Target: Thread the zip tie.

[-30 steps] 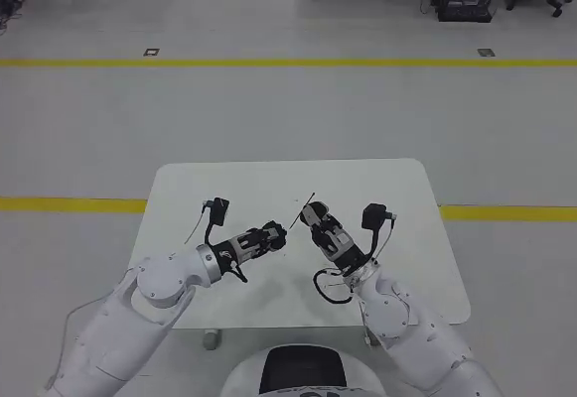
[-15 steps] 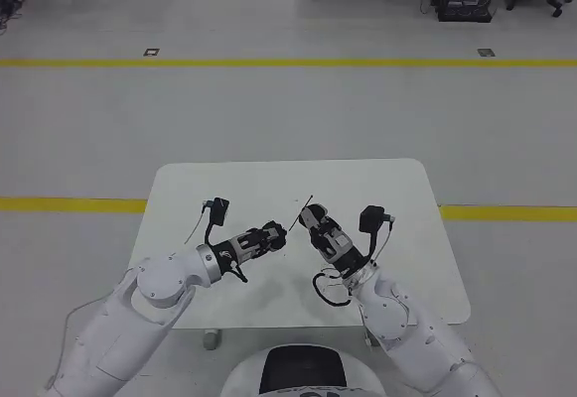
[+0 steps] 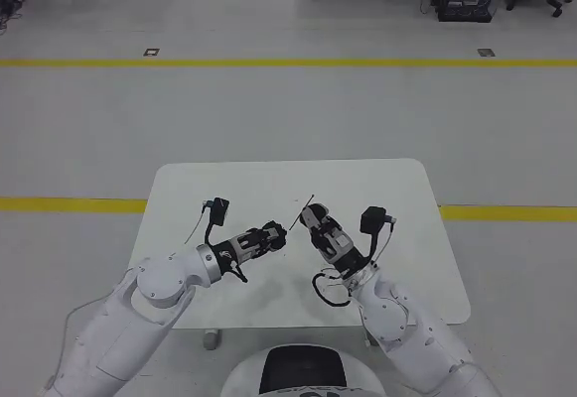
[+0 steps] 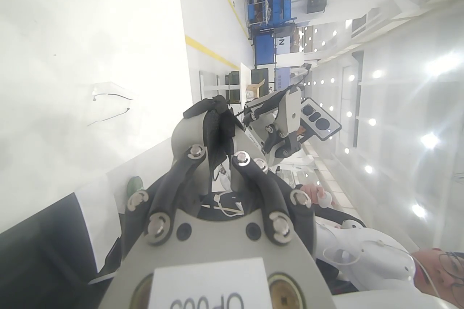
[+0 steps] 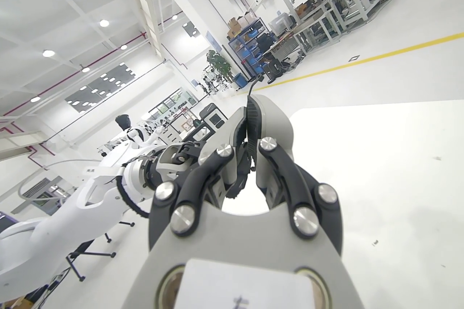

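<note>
A thin black zip tie (image 3: 303, 209) is held in the air over the middle of the white table (image 3: 387, 189). My right gripper (image 3: 309, 212) is shut on it, and in the right wrist view the zip tie's (image 5: 255, 82) end sticks out past the closed right gripper (image 5: 248, 115). My left gripper (image 3: 280, 234) sits just beside it, tip to tip. In the left wrist view the left gripper (image 4: 218, 115) is shut. A short black strand runs from its pads toward the right gripper (image 4: 279, 118). How much of the tie lies between the pads is hidden.
Both arms hover over the table's near half. The table's far edge (image 3: 288, 163) and rounded corners border open grey floor with yellow lines (image 3: 50, 203). Shelves and benches (image 5: 326, 9) stand far off in the room.
</note>
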`<state>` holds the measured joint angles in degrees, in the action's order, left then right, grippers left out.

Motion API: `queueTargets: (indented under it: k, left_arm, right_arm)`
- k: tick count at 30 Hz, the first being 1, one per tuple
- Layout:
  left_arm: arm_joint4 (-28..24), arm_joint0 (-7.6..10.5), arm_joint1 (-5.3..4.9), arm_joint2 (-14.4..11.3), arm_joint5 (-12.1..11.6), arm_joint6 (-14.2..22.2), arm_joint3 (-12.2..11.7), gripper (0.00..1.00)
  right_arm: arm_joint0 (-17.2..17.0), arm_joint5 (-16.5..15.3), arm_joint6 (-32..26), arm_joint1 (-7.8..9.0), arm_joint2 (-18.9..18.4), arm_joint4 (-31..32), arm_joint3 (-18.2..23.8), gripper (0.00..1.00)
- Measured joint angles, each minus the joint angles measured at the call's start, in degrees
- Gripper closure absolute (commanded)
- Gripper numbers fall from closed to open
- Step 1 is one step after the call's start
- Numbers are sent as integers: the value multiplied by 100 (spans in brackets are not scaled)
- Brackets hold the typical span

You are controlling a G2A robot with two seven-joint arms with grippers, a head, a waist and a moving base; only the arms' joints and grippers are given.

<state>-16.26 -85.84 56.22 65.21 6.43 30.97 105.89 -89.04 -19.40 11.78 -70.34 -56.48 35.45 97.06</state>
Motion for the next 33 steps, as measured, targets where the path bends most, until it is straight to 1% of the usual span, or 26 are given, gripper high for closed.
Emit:
queueTargets:
  k: [8, 17, 33]
  left_arm:
    - [0, 0, 0, 0, 0, 0, 0, 100]
    - [0, 0, 0, 0, 0, 0, 0, 100]
    - [0, 0, 0, 0, 0, 0, 0, 100]
  right_arm:
    - [-10, -8, 79, -8, 19, 63, -22, 100]
    - [53, -8, 150, -8, 109, 28, -122, 100]
    - [118, -8, 284, 39, 225, 32, -215, 100]
